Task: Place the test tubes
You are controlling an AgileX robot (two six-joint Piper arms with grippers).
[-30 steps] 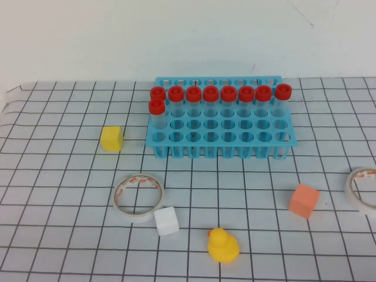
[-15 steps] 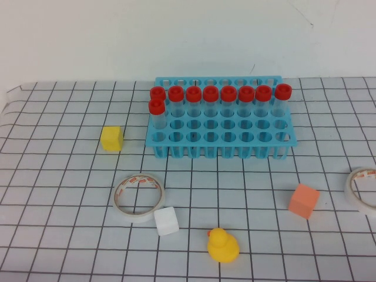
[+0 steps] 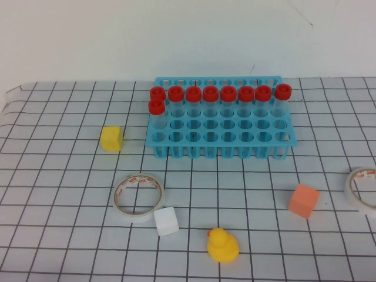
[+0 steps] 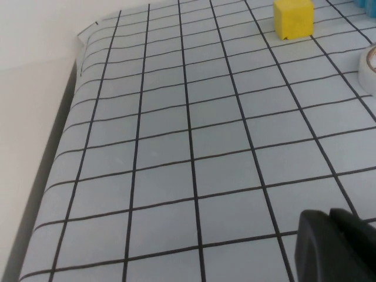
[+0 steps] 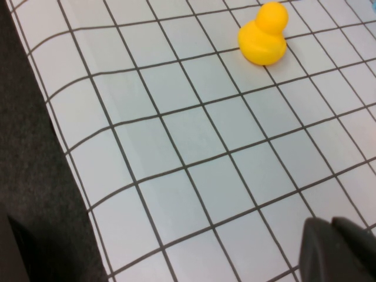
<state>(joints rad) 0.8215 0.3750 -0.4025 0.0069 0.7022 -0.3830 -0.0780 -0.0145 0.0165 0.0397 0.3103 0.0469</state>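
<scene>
Where gridded mat (image 3: 59, 176) spreads, left pincer (image 4: 336, 244), right pincer (image 5: 338, 247) hover closed.

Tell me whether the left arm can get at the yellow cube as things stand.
Probably yes. The left gripper, shut, hangs over bare grid with nothing between it and the yellow cube. The right gripper, shut, hangs some squares from the duck.

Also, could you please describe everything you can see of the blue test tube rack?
The blue rack looks like moulded plastic: a rectangular grid of round holes on open legs, upright on the gridded table, far centre. Nine red-capped tubes stand in it: eight in a row toward the back, one before the leftmost; front rows are empty. Nothing else touches it. The left gripper and right gripper, both shut, hang low over the table, away from it.
</scene>
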